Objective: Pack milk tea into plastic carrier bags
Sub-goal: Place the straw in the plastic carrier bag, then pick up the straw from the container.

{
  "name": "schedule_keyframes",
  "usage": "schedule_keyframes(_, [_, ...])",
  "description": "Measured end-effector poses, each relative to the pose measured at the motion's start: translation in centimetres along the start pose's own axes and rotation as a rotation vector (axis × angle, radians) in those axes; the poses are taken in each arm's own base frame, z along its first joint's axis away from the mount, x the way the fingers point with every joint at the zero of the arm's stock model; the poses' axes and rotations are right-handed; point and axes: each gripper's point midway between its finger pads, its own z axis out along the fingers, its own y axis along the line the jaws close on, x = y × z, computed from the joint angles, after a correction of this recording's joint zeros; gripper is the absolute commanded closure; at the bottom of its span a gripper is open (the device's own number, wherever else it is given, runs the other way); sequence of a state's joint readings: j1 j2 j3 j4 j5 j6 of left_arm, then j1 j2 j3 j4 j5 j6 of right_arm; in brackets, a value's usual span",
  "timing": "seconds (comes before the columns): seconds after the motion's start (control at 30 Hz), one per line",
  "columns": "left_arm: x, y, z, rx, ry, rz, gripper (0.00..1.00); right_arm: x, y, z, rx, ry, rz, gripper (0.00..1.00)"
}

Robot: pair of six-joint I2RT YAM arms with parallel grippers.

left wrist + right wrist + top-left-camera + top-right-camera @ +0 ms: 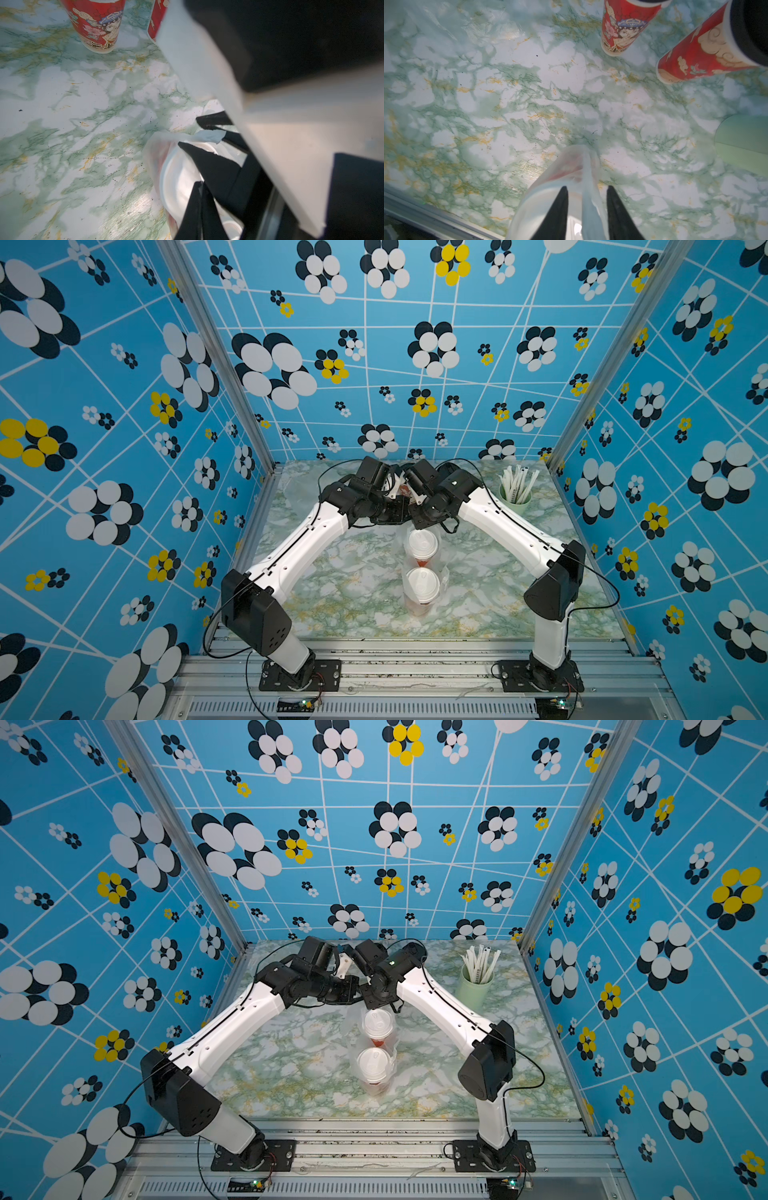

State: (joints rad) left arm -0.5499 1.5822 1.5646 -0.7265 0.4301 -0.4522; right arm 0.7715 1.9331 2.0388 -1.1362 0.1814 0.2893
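arms (299,543): two, white moulded shells, small dark screw holes along the seams
joints (257,614): bulky black housings at base, elbow, wrist
cables (618,593): thin black leads looping off each elbow
mounts (328,672): black plates, silver bolts
fingers (558,212): black, tapering to points
indicator (392,961): small green light, right wrist housing

Green-marble table (353,597) — bagged cups (423,546), straw cup (515,501)

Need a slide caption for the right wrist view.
Open right gripper straddles a strip of the thin transparent plastic carrier bag; two tall red printed paper cups stand unbagged.
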Motion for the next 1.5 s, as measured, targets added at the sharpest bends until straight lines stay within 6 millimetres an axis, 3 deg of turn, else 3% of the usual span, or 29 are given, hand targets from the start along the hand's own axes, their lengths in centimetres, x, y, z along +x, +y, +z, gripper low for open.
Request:
schedule_keyframes(0.17, [-0.1, -0.3, -0.6, 0.002, -0.013, 0.003, 0.73, -2.4, -0.4, -4.4, -0.024, -0.116, 0.02, 0.49])
schedule_keyframes(0.3, [-0.2, -0.7, -1.6, 0.002, -0.033, 0.014, 0.66, -4.1, -2.3, -9.1, -0.039, -0.224, 0.067, 0.49])
schedule_keyframes(0.43, [0.0, -1.1, -3.1, 0.0, -0.056, 0.026, 0.63, -4.4, -7.8, -12.6, -0.001, -0.294, 0.165, 0.51])
schedule_keyframes(0.53, [0.5, -1.4, -4.5, -0.001, -0.076, 0.034, 0.62, -3.3, -13.4, -13.2, 0.054, -0.293, 0.269, 0.55])
schedule_keyframes(0.7, [2.3, -1.3, -6.1, -0.004, -0.08, 0.033, 0.62, 0.0, -21.4, -11.0, 0.121, -0.216, 0.445, 0.6])
schedule_keyframes(0.87, [4.2, -0.5, -6.2, -0.013, -0.056, 0.011, 0.62, 1.8, -26.6, -7.9, 0.174, -0.152, 0.528, 0.67])
schedule_keyframes(1.2, [5.6, 0.2, -6.4, -0.024, -0.044, -0.014, 0.62, 2.4, -33.5, -0.6, 0.27, -0.077, 0.602, 0.71])
schedule_keyframes(1.5, [5.6, 0.3, -6.4, -0.031, -0.047, -0.014, 0.62, 3.5, -38.5, 1.2, 0.334, -0.065, 0.697, 0.75])
